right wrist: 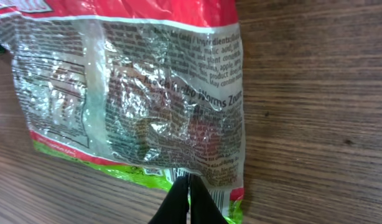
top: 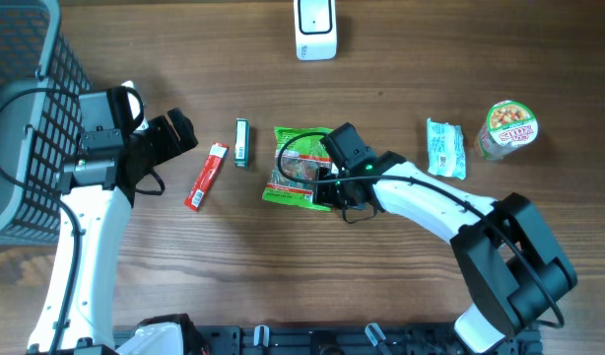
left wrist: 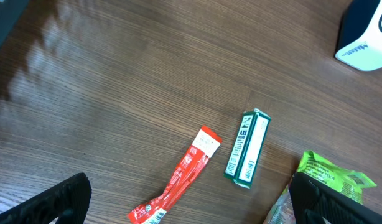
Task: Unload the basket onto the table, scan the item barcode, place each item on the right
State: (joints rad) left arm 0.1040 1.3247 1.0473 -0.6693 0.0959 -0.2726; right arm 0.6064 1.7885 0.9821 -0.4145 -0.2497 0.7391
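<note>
Progress: the grasp is not made yet and the scan itself remains. The snack bag (top: 299, 168) is well apart from the scanner (top: 315, 28), so it must be carried there and its barcode presented.
Wire basket (top: 27, 118): at the bench's left edge, not involved.
Left gripper (top: 179, 136): just beside the basket, with its jaws spread wide and nothing between them. It is well apart from the bag.
Red stick packet (top: 206, 177): lying flat, right of the left gripper.
Green gum pack (top: 241, 141): flat, between the red packet and the bag.
Snack bag: mid-bench, nearer the front edge than the scanner is. Its printed back shows in the right wrist view. Whether it is off the bench cannot be told.
Right gripper (right wrist: 190, 190): its jaws are shut on top of the bag near its rim, not gripping it, with the rest of the bag spreading away from them.
Barcode: it may be the small barred patch just beside the jaws, but this is too unclear to confirm.
Scanner: at the middle of the far edge.
Pale green packet (top: 445, 148) and noodle cup (top: 506, 130): toward the right edge, untouched.
</note>
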